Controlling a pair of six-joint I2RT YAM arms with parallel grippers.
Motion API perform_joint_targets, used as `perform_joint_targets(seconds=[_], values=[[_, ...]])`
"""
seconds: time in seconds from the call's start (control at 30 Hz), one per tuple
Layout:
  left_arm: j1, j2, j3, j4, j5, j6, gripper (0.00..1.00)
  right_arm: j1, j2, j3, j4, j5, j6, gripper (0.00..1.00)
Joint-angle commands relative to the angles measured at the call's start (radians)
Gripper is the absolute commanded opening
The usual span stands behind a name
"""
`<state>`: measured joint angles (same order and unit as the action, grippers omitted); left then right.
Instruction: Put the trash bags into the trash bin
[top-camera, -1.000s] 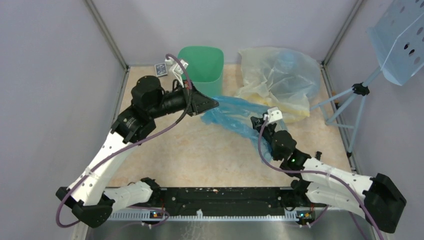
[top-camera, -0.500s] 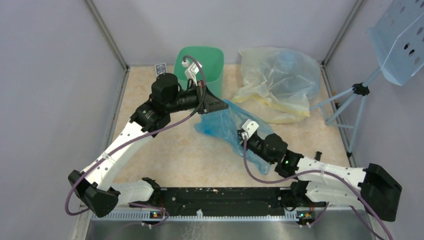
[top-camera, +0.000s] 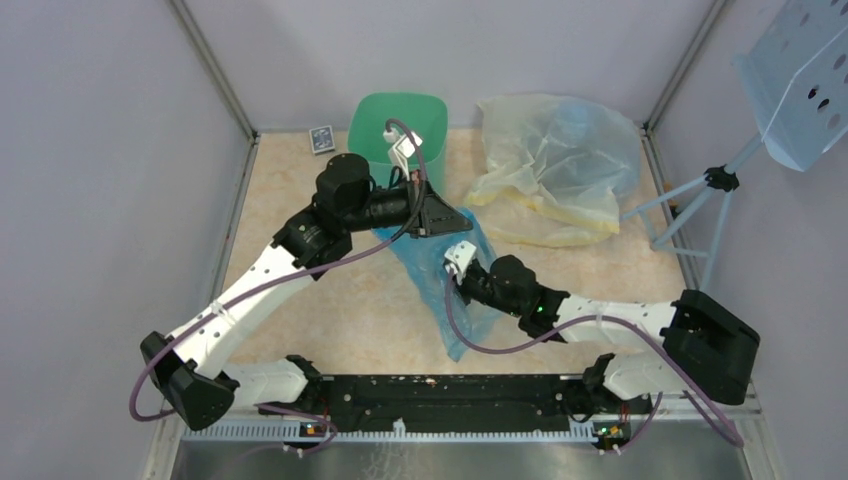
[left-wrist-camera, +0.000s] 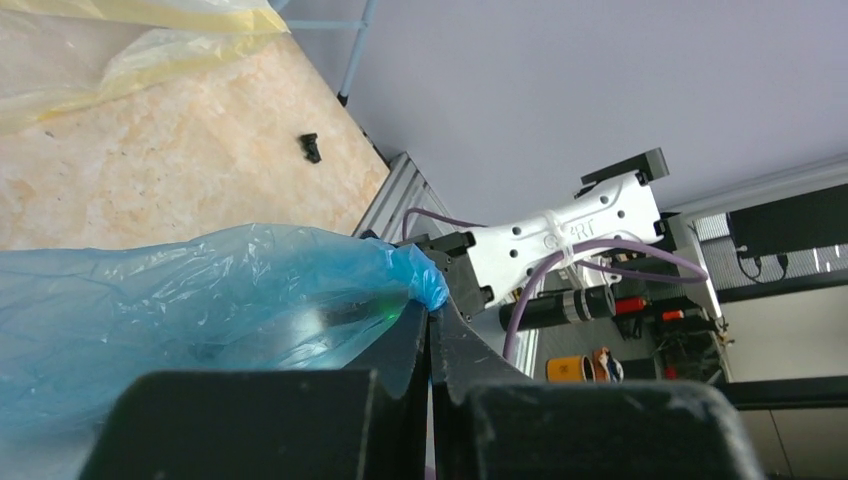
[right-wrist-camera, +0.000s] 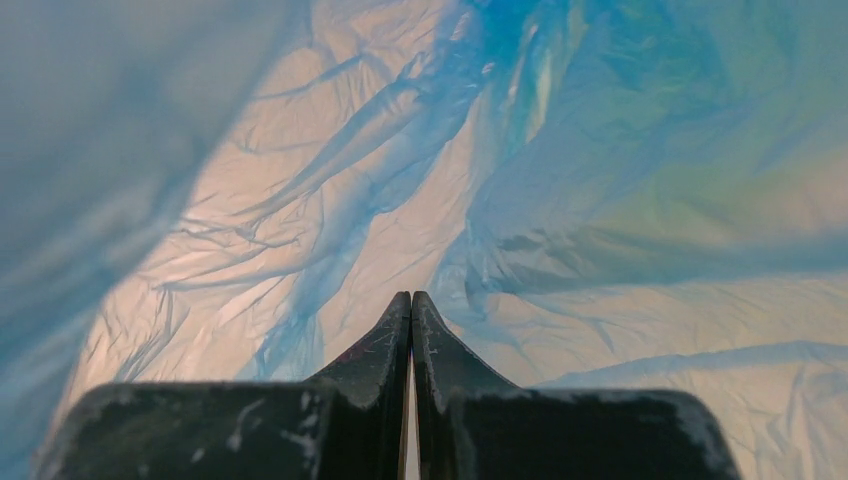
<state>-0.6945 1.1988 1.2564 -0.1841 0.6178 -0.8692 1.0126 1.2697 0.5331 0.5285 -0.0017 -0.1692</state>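
Left gripper (left-wrist-camera: 430, 312): fingers pressed together, with a gathered corner of the light blue trash bag (left-wrist-camera: 200, 290) clamped at the tips. The bag is held raised just in front of the green trash bin (top-camera: 400, 120).

Right gripper (right-wrist-camera: 411, 297): fingers closed flat against each other and surrounded by blue film. Whether any film is caught between them cannot be told.

Blue bag: thin, translucent, crinkled, hanging from the left gripper down to the table (top-camera: 330, 300) towards the near edge. Bin: smooth plastic, squarish with rounded corners, upright at the far edge. Pale yellowish bag (top-camera: 545, 185): heaped to the right of the bin, with a bluish mass seen through it.

Table: beige and mottled. A small dark card box (top-camera: 320, 138) is noted left of the bin. Grey walls (top-camera: 100, 150) enclose the cell. A tripod (top-camera: 715, 180) carrying a perforated pale blue panel (top-camera: 800, 70) stands at the right.
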Motion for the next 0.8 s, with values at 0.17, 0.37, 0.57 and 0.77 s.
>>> perform_joint_targets(seconds=[0.17,0.37,0.57,0.77], values=[[-0.043,-0.002,0.127,-0.169,0.024,0.126,0.0,-0.15,0.022,-0.039,0.289,-0.251,0.273,0.0],[-0.044,-0.039,0.115,-0.224,0.019,0.16,0.0,-0.177,0.03,-0.031,0.336,-0.319,0.327,0.0],[-0.109,0.014,0.092,-0.144,0.048,0.107,0.0,-0.151,0.038,0.023,0.39,-0.27,0.331,0.0],[-0.193,0.046,0.077,0.009,0.026,0.031,0.0,-0.149,0.045,-0.022,0.613,-0.185,0.356,0.0]])
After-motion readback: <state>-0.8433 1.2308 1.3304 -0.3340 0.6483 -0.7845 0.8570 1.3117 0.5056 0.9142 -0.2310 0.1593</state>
